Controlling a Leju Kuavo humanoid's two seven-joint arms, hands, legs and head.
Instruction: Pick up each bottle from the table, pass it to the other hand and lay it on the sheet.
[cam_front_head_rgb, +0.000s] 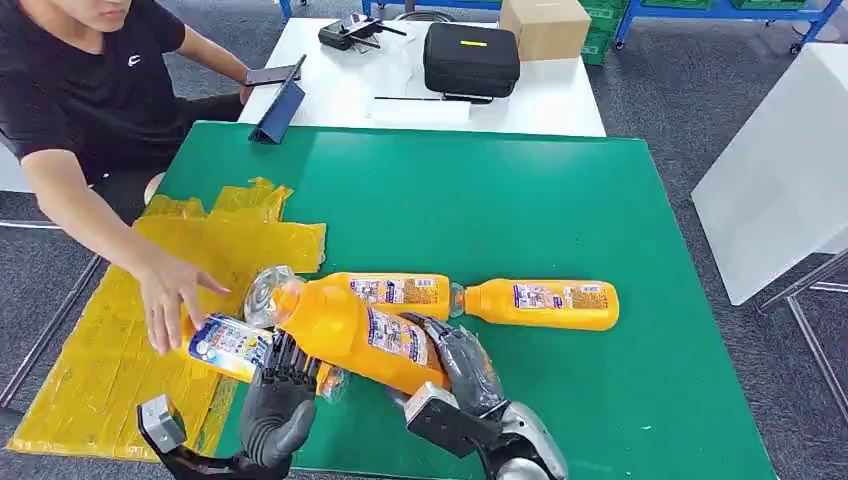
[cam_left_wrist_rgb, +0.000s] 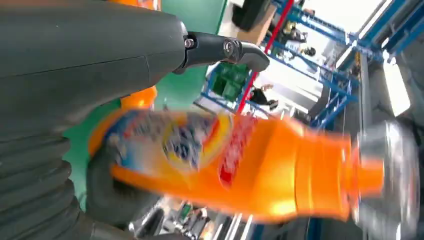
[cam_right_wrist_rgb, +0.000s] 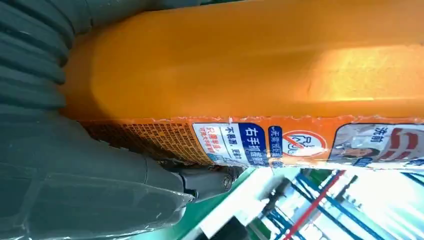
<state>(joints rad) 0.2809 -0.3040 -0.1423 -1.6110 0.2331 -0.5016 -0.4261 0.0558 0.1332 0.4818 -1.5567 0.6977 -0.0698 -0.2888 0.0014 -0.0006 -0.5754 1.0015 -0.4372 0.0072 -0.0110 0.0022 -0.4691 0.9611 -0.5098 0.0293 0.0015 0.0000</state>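
Head view, lower centre: the held bottle (cam_front_head_rgb: 360, 335) slants above the desk (cam_front_head_rgb: 560, 200), its wide end wrapped by the right hand (cam_front_head_rgb: 462, 365) and its cap end met from below by the straight fingers of the left hand (cam_front_head_rgb: 278, 395). Releasing the right before the left closes firmly would likely drop it onto the two bottles (cam_front_head_rgb: 540, 303) lying just behind. At left, a person's hand (cam_front_head_rgb: 172, 298) rests on the yellow sheet (cam_front_head_rgb: 120, 350) beside a laid bottle (cam_front_head_rgb: 225, 345), inviting collision.

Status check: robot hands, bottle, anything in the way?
Right robot hand grips the raised bottle. Left robot hand at its underside, grip unclear. Person's hand on the yellow sheet, touching a laid bottle.
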